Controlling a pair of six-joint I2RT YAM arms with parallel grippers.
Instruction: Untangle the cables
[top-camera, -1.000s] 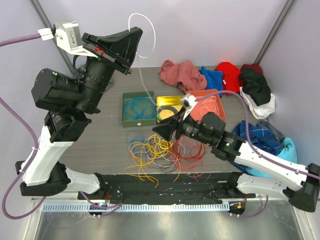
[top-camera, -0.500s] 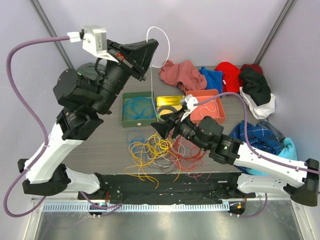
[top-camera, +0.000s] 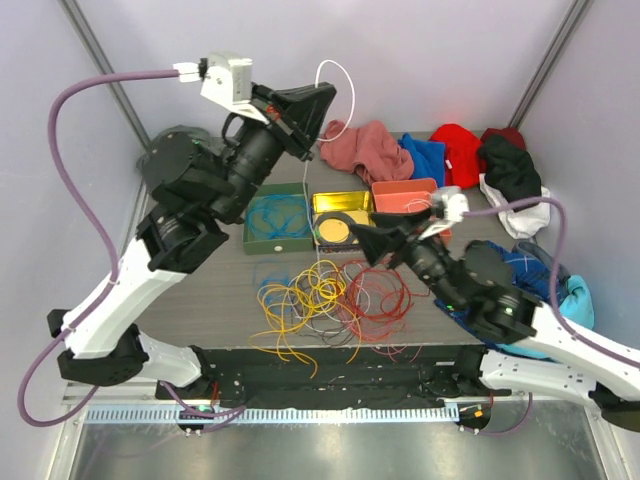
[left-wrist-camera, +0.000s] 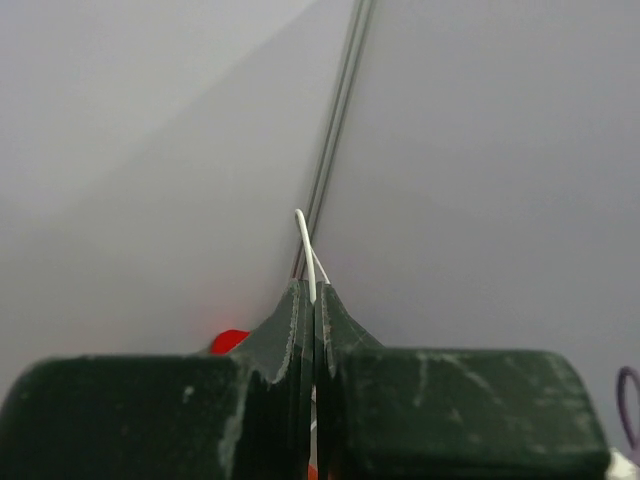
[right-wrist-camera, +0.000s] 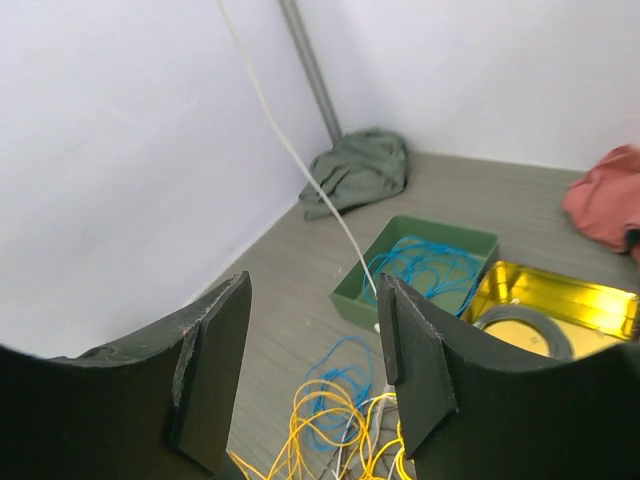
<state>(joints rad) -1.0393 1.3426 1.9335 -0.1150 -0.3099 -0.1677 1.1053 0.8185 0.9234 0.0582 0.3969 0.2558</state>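
left gripper (top-camera: 322, 108) is way up in the air, jaws pinched tight on the white cable (left-wrist-camera: 302, 222), which trails down toward the table (top-camera: 215, 280). right gripper (right-wrist-camera: 312, 300) is spread wide with nothing in it, well above the loose pile of cables (top-camera: 325, 298) near the green tray (top-camera: 275, 247).

The bench (top-camera: 200, 290) is showing a matt grey wood-grain top. The yellow tray (top-camera: 345, 199) is gleaming like polished metal, while the green tray (top-camera: 248, 225) is looking dull and plastic. The pink cloth (top-camera: 365, 145) is lying as soft, crumpled fabric. The cables (top-camera: 300, 292) and the white cable (right-wrist-camera: 300, 165) are looking smooth and plastic-sheathed. The left gripper (left-wrist-camera: 313, 292) is showing matt dark-green plastic scuffed with pale scratches. The right gripper (right-wrist-camera: 312, 290) is looking alike, with rough edges.
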